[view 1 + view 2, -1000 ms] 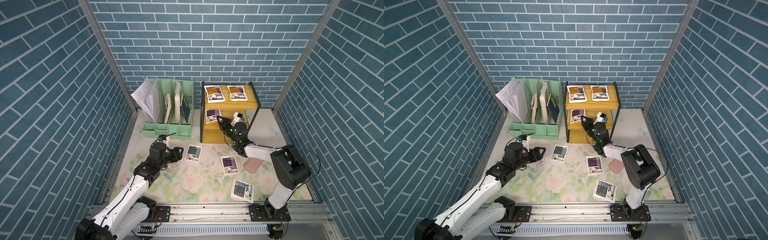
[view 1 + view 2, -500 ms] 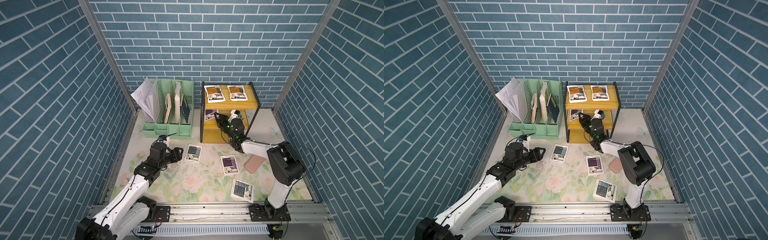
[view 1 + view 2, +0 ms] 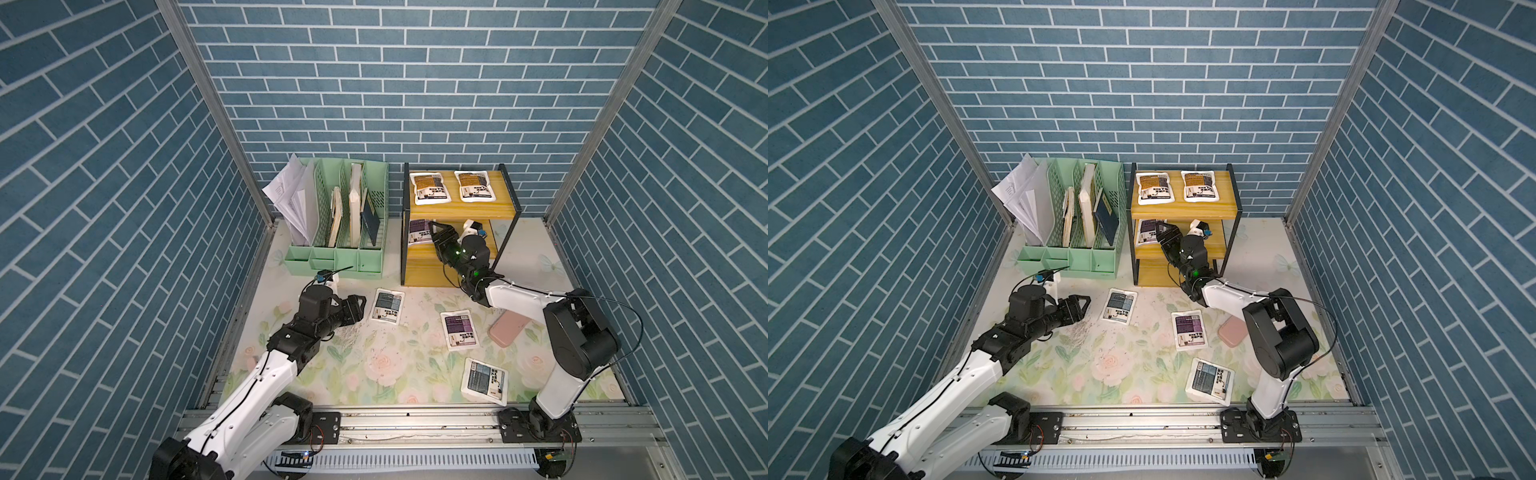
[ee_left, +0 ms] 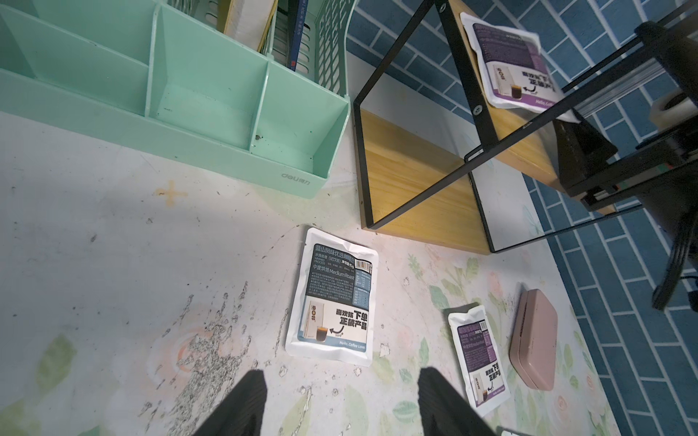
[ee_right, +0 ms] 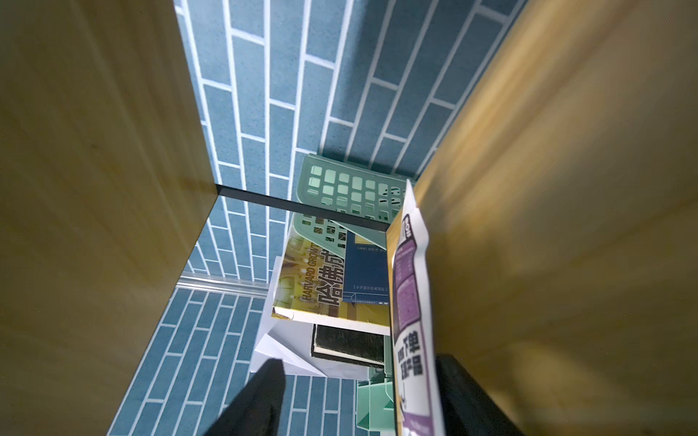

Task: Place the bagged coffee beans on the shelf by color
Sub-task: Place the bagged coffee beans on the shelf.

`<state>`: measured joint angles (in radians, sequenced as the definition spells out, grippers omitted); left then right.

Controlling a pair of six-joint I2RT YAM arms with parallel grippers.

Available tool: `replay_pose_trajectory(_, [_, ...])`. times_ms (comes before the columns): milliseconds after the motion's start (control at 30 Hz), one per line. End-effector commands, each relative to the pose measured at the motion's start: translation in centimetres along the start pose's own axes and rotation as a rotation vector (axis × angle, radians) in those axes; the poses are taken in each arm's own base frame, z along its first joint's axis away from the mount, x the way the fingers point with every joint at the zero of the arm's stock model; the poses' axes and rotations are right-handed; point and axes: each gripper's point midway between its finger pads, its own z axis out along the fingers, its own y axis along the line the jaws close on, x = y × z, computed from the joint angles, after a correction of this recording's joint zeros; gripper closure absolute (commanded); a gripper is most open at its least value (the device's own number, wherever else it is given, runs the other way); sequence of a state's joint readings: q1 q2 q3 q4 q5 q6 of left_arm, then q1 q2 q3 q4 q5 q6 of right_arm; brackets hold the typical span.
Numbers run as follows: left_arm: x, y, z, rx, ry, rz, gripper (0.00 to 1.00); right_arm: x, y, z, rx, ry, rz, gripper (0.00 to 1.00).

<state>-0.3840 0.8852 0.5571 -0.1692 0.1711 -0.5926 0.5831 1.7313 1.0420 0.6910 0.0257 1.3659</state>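
The shelf [image 3: 457, 210] stands at the back right with two orange-brown bagged coffee beans [image 3: 430, 188] [image 3: 475, 185] on its top board. On the middle board lies a purple bag [image 3: 419, 231] [image 5: 409, 302]. My right gripper [image 3: 438, 232] [image 5: 360, 362] reaches in over that bag. Its jaws are open, one finger beside the bag, the other well apart. Three bags lie on the table: grey-blue [image 3: 387, 305] [image 4: 334, 298], purple [image 3: 459, 331] and another grey-blue [image 3: 485, 380]. My left gripper [image 3: 360, 307] [image 4: 342, 373] hovers open just short of the first grey-blue bag, holding nothing.
A mint-green file organizer [image 3: 336, 257] with papers and books stands left of the shelf. A pink case [image 3: 509, 332] lies on the floral mat under the right forearm. The shelf's black frame posts [image 4: 470, 94] flank the right gripper. Brick walls close in three sides.
My right gripper pushed deeper into the middle tier with the purple bag, then opened and let it go onto the board. The left arm has not moved.
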Motion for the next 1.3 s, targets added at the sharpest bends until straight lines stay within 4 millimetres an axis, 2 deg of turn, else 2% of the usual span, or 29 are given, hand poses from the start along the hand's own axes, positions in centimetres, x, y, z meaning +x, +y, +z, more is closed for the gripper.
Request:
replay_pose_trajectory(0, [-0.4,0.1,-0.3,-0.014,-0.009,0.015,0.31,0.0,-1.6,-2.0,0.122,-0.025,0.045,0.20])
replay_pose_trajectory(167, [-0.4,0.1,-0.4,-0.012,-0.014,0.014,0.31,-0.3,-1.8,-4.0,0.182,-0.034,0.075,0.20])
replay_pose_trajectory(333, [-0.2,0.2,-0.4,-0.009,-0.014,0.009,0.31,-0.3,-2.5,-5.3,0.233,-0.026,0.092,0.26])
replay_pose_trajectory(367, [-0.3,0.1,-0.4,-0.006,-0.016,0.010,0.31,-0.1,-2.7,-5.4,0.237,-0.017,0.096,0.29])
replay_pose_trajectory(467, [-0.3,-0.2,-0.5,0.007,-0.016,0.014,0.31,1.1,-2.0,-5.8,0.169,0.050,0.086,0.48])
replay_pose_trajectory(600, [-0.9,-2.1,-0.7,0.104,-0.016,0.049,0.33,2.8,-1.2,-6.8,0.161,0.166,-0.056,0.58])
replay_pose_trajectory(700, [-1.6,-3.8,-0.4,0.221,0.003,0.040,0.35,2.3,-1.2,-8.5,0.158,0.161,-0.097,0.67])
replay_pose_trajectory(767, [-2.3,-4.2,-0.1,0.254,0.002,0.038,0.36,2.0,-1.5,-8.9,0.159,0.152,-0.078,0.68])
replay_pose_trajectory(867, [-3.4,-4.7,0.3,0.263,-0.008,0.047,0.36,3.3,-1.2,-8.1,0.123,0.204,-0.030,0.69])
replay_pose_trajectory(967, [-3.8,-4.8,0.6,0.258,-0.012,0.041,0.36,3.8,-0.7,-6.4,0.095,0.223,0.002,0.72])
replay_pose_trajectory(1100, [-3.9,-4.2,0.5,0.221,-0.023,0.047,0.36,4.1,-0.5,-4.4,0.103,0.229,0.000,0.73])
replay_pose_trajectory(1267, [-3.5,-3.5,0.3,0.190,-0.021,0.052,0.36,4.3,-0.6,-2.9,0.103,0.235,0.000,0.77])
